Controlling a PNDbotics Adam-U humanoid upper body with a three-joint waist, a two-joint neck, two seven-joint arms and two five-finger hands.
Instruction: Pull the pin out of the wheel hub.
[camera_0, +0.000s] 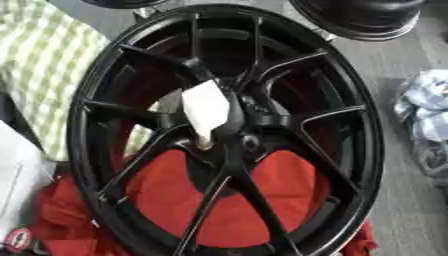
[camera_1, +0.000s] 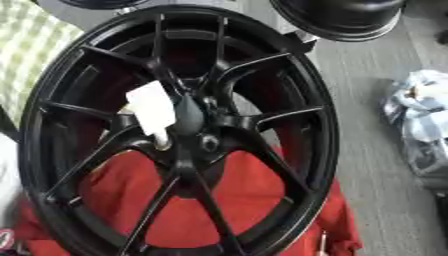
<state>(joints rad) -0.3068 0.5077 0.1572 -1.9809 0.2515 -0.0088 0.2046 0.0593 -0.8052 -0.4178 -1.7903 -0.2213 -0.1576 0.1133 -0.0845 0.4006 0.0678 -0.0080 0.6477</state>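
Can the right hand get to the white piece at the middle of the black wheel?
Probably yes: the white block-shaped piece sits exposed at the hub of the black spoked wheel, nothing covering it. The right hand is out of view, though.

No part of the robot's body is shown clearly in either eye view, so no colours, joints, cables, screws or markings can be recorded for it. A narrow dark band (camera_0: 10, 116) is seen at the left edge of the left eye view, running slantwise between a checked cloth (camera_0: 44, 65) and a white surface (camera_0: 17, 175). It may possibly belong to a black limb, but this cannot be confirmed, since the band is cut off by the picture's edge and only a plain dark surface is made out on it.
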